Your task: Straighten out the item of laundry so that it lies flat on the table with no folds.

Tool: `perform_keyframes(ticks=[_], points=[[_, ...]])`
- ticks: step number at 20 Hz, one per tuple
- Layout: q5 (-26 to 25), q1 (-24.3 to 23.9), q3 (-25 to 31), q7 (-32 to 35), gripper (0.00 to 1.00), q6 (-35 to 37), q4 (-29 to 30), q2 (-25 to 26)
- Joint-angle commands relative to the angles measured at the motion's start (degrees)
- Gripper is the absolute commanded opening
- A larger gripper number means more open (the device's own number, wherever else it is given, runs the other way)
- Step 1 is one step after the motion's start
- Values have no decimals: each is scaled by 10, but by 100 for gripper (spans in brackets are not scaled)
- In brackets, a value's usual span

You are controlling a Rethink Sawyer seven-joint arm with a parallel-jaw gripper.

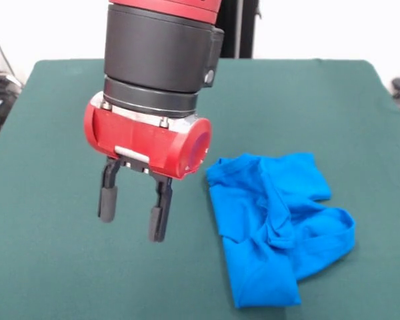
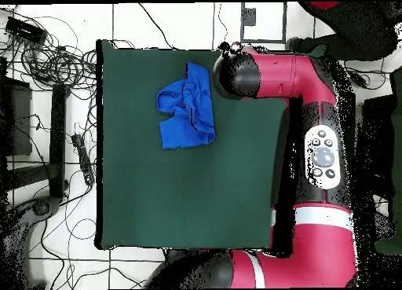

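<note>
One blue shirt (image 1: 275, 223) lying crumpled and folded on the green table (image 1: 60, 267), near its edge. Gripper (image 1: 132, 217) hanging open and empty just beside it, off the cloth. Straightening not yet done; next, probably reach over and pinch a folded edge.

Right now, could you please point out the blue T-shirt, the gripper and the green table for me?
Blue T-shirt (image 1: 263, 220): front view, its crumpled middle.
Gripper (image 1: 132, 217): front view, midway between the open fingertips.
Green table (image 1: 47, 267): front view, bare cloth.
</note>
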Motion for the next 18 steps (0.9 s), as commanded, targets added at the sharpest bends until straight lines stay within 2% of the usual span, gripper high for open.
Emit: perform_keyframes(ticks=[1,18], points=[[-17,8,81,-160,100,4,75,12],[-31,49,57,-73,100,-43,94,21]])
